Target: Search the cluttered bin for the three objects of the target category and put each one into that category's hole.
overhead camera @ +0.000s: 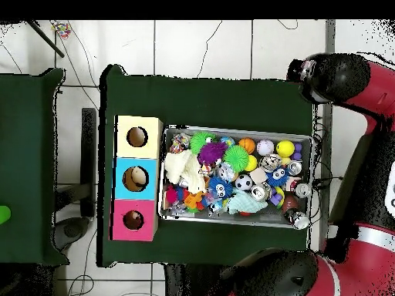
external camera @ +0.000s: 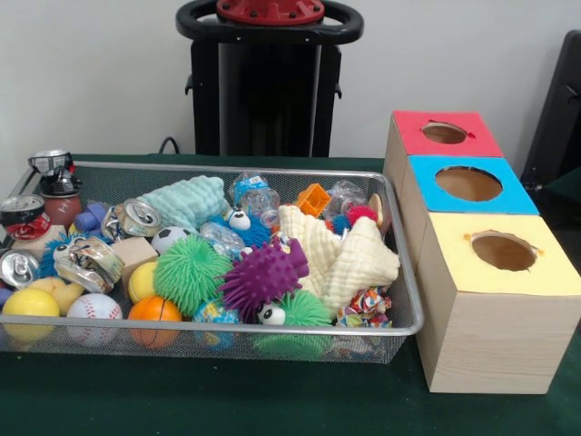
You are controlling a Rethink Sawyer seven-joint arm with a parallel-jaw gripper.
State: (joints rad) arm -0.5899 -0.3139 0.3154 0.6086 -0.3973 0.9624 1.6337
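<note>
Bin: wire bin [external camera: 272,170] in the middle of the green table [external camera: 227,400], filled to its rim; the target objects are somewhere in it, but nothing visible says which category is meant.
Hole boxes: a row of three just beside one short end of the bin, between it and the table's edge: red box [external camera: 408,123], blue box [external camera: 427,195], yellow box [external camera: 490,309], each with a round hole in its top.
Candidate groups: balls at the end of the bin away from the boxes (baseball [external camera: 93,309], orange ball [external camera: 154,313], yellow ball [external camera: 30,304], soccer ball [external camera: 168,239]); crushed cans [external camera: 134,218] in the same end; spiky toys mid-bin (purple spiky toy [external camera: 263,277], green spiky ball [external camera: 188,272]); cloths (cream cloth [external camera: 349,259] at the box end, mint cloth [external camera: 186,202] by the far rim).
Gripper: seen only in the overhead view, at the table's edge near the can end of the bin; it is raised well above the table, but whether it is open, closed or holding anything cannot be told.
Step in hand: likely choosing the first object; no pick has begun.
Doing it well: take whichever target lies uppermost and free, since things buried lower are probably wedged. Come straight down to clear the rim. Round balls may roll from a pinch, so centre on them; cloths may drag neighbours out.
Placing: centre over the hole before releasing; bulky items may catch on its edge.
</note>
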